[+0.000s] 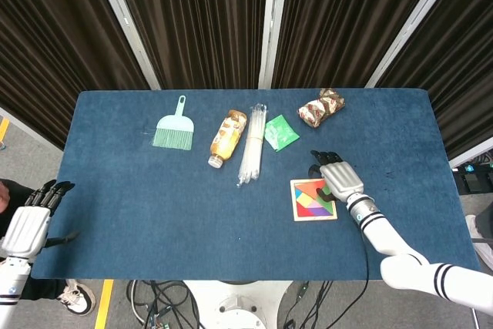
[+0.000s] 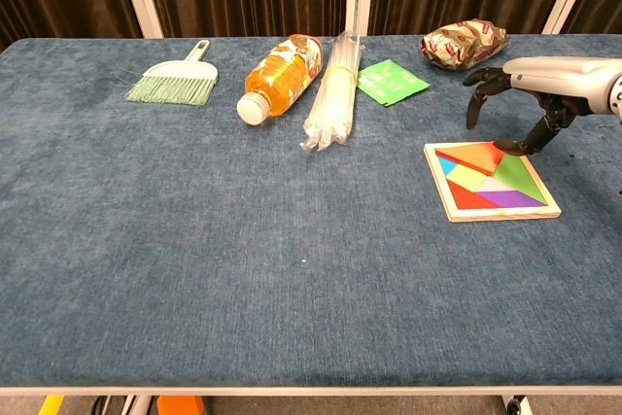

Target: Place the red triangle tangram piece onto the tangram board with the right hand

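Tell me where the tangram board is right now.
In both views the tangram board lies flat on the table's right side, just below the green packet, with the right hand over its far right corner.
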